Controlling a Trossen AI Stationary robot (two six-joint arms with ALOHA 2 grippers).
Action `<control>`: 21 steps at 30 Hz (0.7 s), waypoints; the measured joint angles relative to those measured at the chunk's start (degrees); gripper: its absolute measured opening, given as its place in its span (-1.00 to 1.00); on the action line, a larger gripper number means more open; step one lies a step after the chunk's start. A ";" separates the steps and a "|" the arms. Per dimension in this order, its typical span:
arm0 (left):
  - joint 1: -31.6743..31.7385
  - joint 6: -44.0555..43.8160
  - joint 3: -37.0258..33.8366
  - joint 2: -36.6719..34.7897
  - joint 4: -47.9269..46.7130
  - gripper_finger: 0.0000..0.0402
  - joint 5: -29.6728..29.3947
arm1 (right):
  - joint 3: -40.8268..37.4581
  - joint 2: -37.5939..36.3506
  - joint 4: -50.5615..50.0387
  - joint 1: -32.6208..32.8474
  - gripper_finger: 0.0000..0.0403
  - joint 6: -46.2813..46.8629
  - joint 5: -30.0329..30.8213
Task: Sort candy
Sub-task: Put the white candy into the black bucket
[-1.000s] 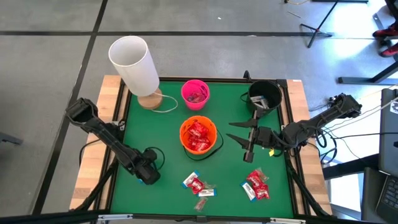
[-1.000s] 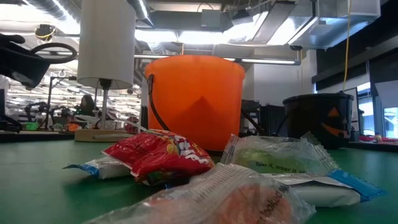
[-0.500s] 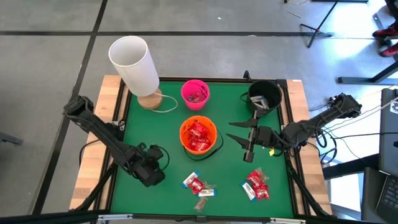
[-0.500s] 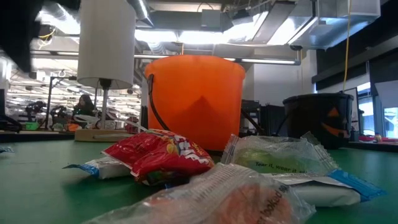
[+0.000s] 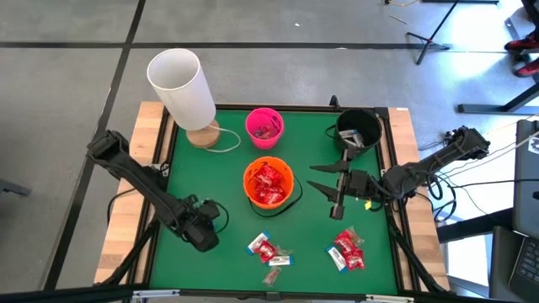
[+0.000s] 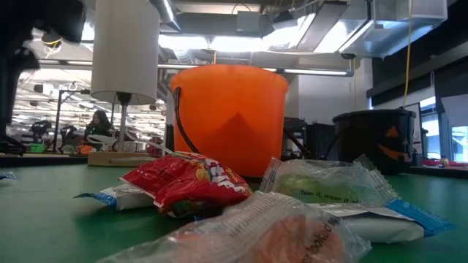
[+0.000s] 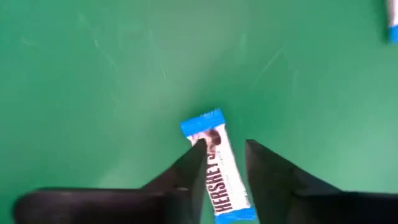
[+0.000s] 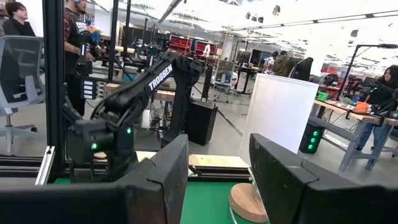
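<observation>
Sorting looks partly done: red candy (image 5: 268, 184) is filling the orange bucket (image 5: 280, 171) at frame center. The left gripper (image 7: 225, 163) is open above a blue-and-white bar (image 7: 217, 168) lower left; 2 piles (image 5: 347, 250) are waiting along the bottom. The right gripper (image 5: 334, 187) is idling with fingers spread, right of center.

The left gripper (image 5: 205, 229) now sits a little higher and further right on the green mat than a second ago, though it has eased back slightly from where it was half a second ago. In the low view the dark arm (only a blurred shape at the left edge) (image 6: 29, 33) shifts from frame to frame.
</observation>
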 joint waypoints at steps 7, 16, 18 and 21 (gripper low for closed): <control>0.02 -1.20 -7.71 -0.03 11.74 -0.04 0.77 | 0.00 0.00 -0.30 0.00 -0.18 0.14 -0.47; 0.42 -6.17 -14.27 -0.26 15.35 0.24 2.16 | 0.00 0.00 -0.35 0.00 -0.18 0.25 -0.87; 0.64 -6.18 -14.57 -0.31 16.00 0.25 2.11 | 0.00 0.00 -0.31 0.00 -0.18 0.25 -0.87; 1.07 -7.00 -14.63 -0.31 16.07 0.23 2.31 | 0.00 0.00 -0.33 0.00 -0.18 0.25 -0.87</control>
